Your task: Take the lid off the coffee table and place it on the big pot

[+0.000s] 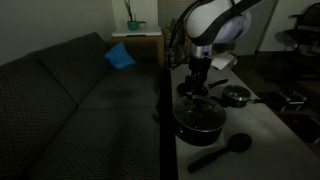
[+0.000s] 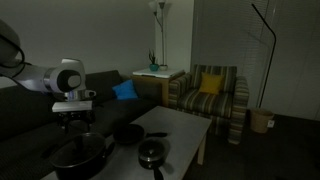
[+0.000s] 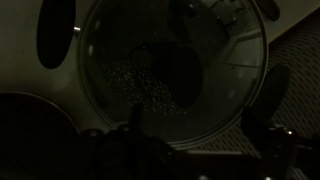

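The lid (image 3: 150,75), clear glass with a thin metal rim, fills most of the wrist view directly below my gripper (image 3: 192,128). The two fingers stand wide apart at the lid's near rim and hold nothing. In both exterior views the gripper (image 1: 196,88) (image 2: 75,127) hangs just above the big pot (image 1: 200,122) (image 2: 82,158), which stands on the coffee table (image 1: 265,130) (image 2: 185,125) near its sofa-side edge. The lid seems to lie on the pot; the dim exterior views do not show it apart from the pot.
A small black saucepan (image 1: 237,97) (image 2: 152,153) and a black long-handled spoon (image 1: 222,151) lie on the table near the pot. A dark sofa (image 1: 80,100) with a blue cushion (image 1: 120,57) runs along the table. A striped armchair (image 2: 210,95) stands beyond.
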You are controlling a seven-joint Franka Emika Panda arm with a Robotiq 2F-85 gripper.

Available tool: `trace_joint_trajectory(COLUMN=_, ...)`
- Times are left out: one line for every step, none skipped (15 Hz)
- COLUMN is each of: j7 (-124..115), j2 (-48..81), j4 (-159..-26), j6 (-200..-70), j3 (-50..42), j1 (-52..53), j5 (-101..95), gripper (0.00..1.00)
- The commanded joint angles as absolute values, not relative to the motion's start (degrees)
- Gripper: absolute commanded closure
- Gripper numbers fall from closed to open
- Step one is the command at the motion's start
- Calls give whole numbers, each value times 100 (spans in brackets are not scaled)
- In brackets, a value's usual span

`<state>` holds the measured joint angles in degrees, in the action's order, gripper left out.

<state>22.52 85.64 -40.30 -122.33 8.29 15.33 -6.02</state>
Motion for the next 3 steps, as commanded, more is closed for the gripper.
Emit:
trace_joint_trajectory(j7=2098, j2=8564, j4=-3851, j6=-12097, j3=705, j1=1636, j5=-582, gripper=0)
trace_joint_trajectory(j7=2057, j2=8563, j4=-3840, j6=-12101, j3=698, j1=1645, j5=-578, gripper=0)
trace_joint_trajectory(j7=2048, j2=8563, j4=-3840, j6=-12119, j3=710, j1=1642, j5=-565, gripper=0)
